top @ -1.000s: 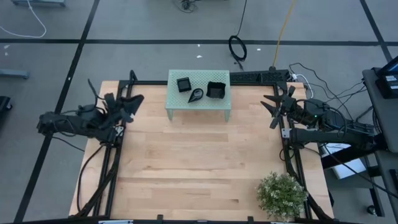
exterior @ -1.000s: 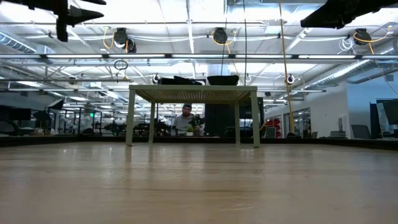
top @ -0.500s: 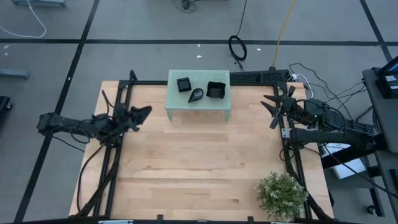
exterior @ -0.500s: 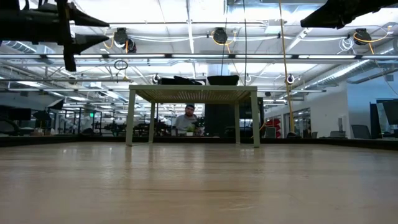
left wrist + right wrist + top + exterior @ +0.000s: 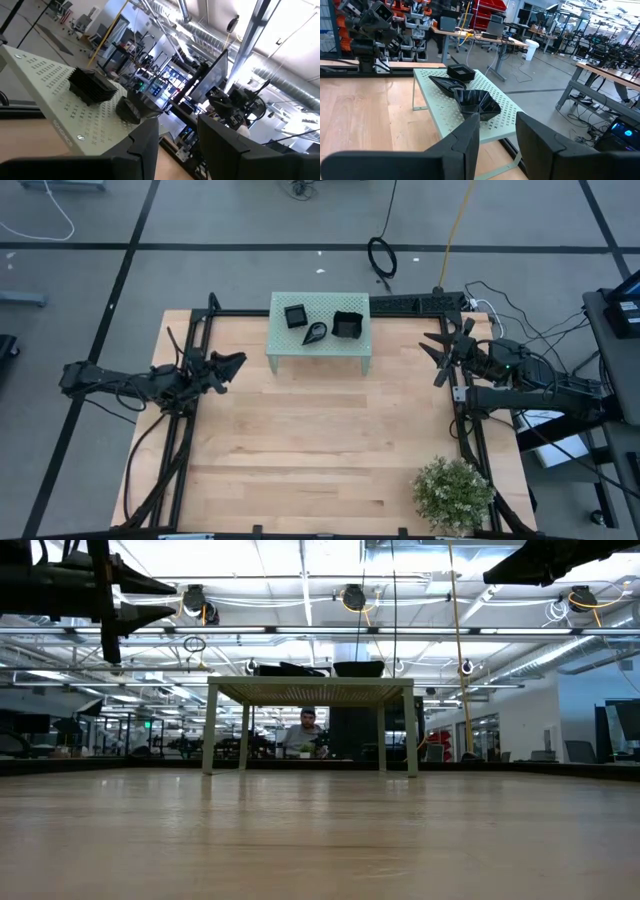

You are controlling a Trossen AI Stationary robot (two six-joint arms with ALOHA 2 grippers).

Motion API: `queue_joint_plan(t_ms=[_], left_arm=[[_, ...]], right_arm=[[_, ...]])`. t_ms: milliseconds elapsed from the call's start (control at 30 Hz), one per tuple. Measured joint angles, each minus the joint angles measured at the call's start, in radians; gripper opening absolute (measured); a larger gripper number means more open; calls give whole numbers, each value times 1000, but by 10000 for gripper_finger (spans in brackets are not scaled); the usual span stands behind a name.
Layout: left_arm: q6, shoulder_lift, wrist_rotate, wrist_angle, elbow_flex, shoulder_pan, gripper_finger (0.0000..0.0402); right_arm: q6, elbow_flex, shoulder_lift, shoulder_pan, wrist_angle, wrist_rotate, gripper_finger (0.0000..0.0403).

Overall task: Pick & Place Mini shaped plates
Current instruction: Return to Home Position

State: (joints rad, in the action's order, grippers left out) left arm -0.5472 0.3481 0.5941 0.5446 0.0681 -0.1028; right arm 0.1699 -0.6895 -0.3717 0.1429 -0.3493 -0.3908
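Three glossy black mini plates sit on top of a pale green perforated stand (image 5: 320, 345) at the table's far side: a square one (image 5: 295, 315), a teardrop one (image 5: 315, 332) and a wavy-edged one (image 5: 347, 325). My left gripper (image 5: 230, 364) hovers open, left of the stand and above the table, pointing toward it. Its wrist view shows the ribbed square plate (image 5: 92, 85) and the teardrop plate (image 5: 131, 107). My right gripper (image 5: 433, 358) waits open to the stand's right. Its wrist view has the wavy plate (image 5: 477, 104) nearest.
A small potted plant (image 5: 455, 492) stands at the table's near right corner. A black frame (image 5: 190, 440) runs along the table's left, right and far edges. Bare wood (image 5: 320, 450) spreads in front of the stand. A person (image 5: 307, 730) shows far behind, beyond the stand's legs.
My left gripper has reached out toward the table's right, closer to the stand, and has come down somewhat, staying open. The right arm and the plates have kept still.
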Motion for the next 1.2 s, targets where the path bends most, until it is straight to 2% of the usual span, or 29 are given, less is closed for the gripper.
queue_joint_plan(t_ms=[300,500,667,933,1067,1200], left_arm=[[0,0,0,-1,0,0,140],[1,0,0,-1,0,0,141],[1,0,0,-2,0,0,141],[1,0,-1,-2,0,0,141],[0,0,-1,-2,0,0,141],[0,0,-1,-2,0,0,141]], right_arm=[[0,21,11,0,18,0,116],[-1,154,92,0,107,0,116],[0,282,178,0,109,0,116],[229,487,293,0,123,-30,116],[296,550,321,0,275,-27,116],[290,632,332,0,564,-28,116]])
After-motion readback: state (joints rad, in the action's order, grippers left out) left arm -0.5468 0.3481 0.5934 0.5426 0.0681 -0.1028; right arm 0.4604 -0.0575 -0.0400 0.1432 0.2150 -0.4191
